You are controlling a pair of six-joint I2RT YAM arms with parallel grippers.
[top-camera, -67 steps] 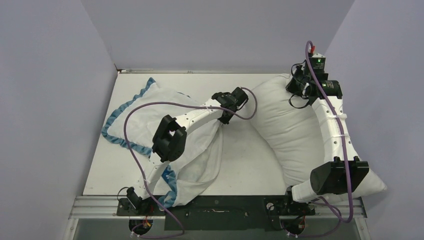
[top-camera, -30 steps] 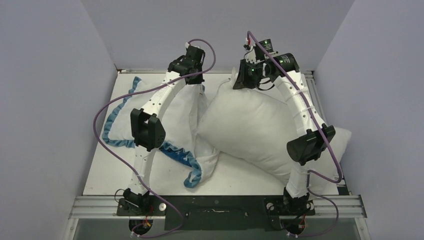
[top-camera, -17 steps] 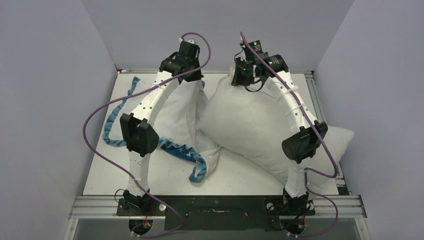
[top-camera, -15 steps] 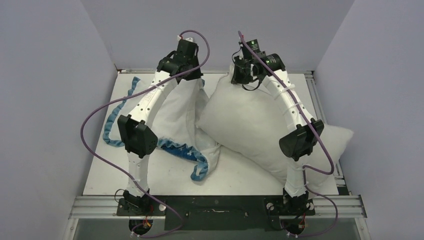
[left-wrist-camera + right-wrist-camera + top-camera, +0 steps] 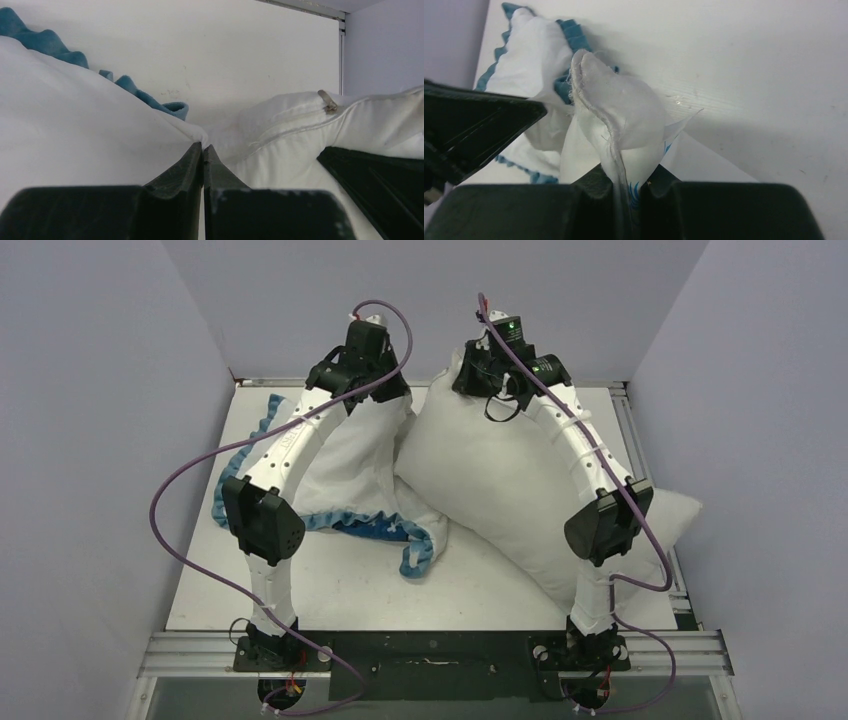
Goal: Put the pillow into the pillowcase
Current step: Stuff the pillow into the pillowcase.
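A: What's hidden up top?
B: My L arm (image 5: 290, 445) covers part of pillowcase (image 5: 350, 465), R arm (image 5: 580, 440) part of pillow (image 5: 490, 480) (same for where I pinch them).
A: L wrist cam?
B: Both fabrics run off frame edges.

Bright, even light with soft shadows; wrist views blur close up.

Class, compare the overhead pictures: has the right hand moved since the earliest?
Yes. The right hand, shut on the pillow, has swung left, away from the right wall.
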